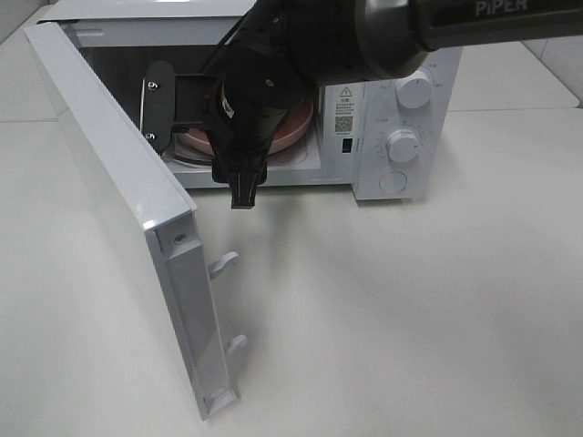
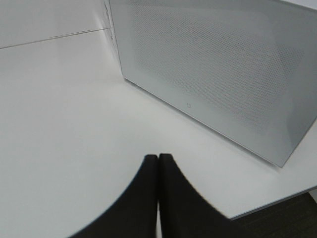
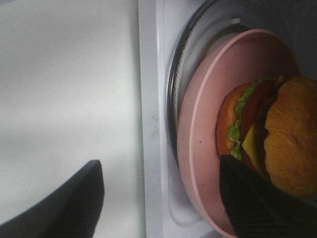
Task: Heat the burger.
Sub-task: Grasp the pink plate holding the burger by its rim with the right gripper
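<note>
**Desk:** Where is the burger (image 3: 277,144)?

**Photographer:** It is on a pink plate (image 3: 208,99) that sits on the glass turntable (image 3: 179,74) inside the white microwave (image 1: 401,100). The right wrist camera catches a golden bun on top, with lettuce, cheese and a red-brown filling at the side. From the high camera the black arm (image 1: 364,36) hides the burger, and only part of the plate shows.

**Desk:** And the door?

**Photographer:** The door (image 1: 109,173) is wide open, swung out to the left of the high view over the pale counter (image 1: 410,319). Two dials (image 1: 402,144) sit on the panel at the right of the opening.

**Desk:** What is the right claw doing?

**Photographer:** The right claw (image 3: 159,163) is released at the mouth of the microwave, its fingers (image 3: 257,208) spread wide and gripping nothing. One finger is out over the counter. The other crosses in front of the plate's edge and the burger, and I cannot tell whether it touches either.

**Desk:** And the left?

**Photographer:** The left claw (image 2: 157,171) is clenched, its two fingers pressed flat together with nothing between them. It is over bare counter, near the dotted outer face of the door.
</note>
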### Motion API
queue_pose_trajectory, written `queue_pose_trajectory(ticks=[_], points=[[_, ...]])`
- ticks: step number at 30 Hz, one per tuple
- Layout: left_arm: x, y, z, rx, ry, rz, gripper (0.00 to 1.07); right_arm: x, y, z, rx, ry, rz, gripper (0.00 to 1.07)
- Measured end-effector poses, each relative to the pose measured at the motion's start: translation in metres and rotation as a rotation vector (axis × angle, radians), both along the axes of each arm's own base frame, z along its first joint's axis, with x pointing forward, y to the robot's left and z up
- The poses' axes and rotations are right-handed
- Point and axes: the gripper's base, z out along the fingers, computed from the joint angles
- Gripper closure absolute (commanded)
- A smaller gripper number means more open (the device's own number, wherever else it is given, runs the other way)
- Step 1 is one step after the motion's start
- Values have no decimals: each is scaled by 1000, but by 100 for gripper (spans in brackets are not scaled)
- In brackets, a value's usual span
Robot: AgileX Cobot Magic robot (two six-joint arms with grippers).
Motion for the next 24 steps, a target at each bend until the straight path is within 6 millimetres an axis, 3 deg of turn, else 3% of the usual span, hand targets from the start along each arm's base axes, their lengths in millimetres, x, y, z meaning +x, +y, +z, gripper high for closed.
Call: queue_pose_trajectory(ticks=[13, 24], points=[[0, 0, 0, 0, 0, 0, 106, 15, 7, -13, -38, -42, -39, 43], [0, 0, 0, 0, -1, 0, 106, 24, 10, -41, -73, -60, -73, 43]])
